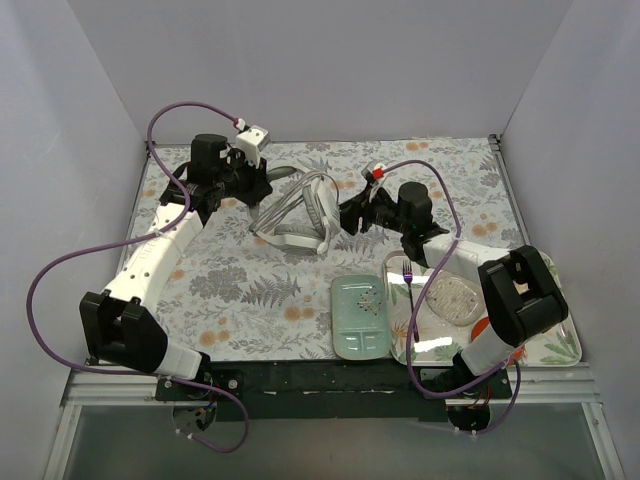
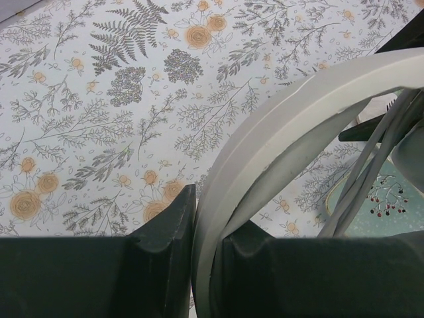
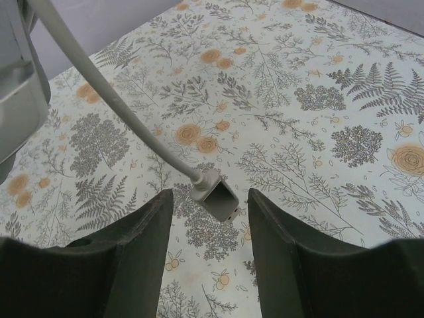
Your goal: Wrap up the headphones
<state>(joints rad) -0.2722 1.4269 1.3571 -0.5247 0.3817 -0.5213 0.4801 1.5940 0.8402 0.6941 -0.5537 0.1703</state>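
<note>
The headphones (image 1: 300, 215) are held up in the air over the back of the floral bench (image 1: 230, 290), between the two arms. The left jaws are clenching the white headband (image 2: 278, 126). The right jaws are closing, with the cord (image 3: 99, 86) and its plug (image 3: 215, 195) showing between them, touching neither.

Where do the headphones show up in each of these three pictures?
Top external: the headphones lie just above centre.
Left wrist: their white headband arcs from bottom centre to the right edge, pinched in the left tool.
Right wrist: the cord and plug, centre, within the right tool.
Shared landmark: the floral tablecloth.
</note>
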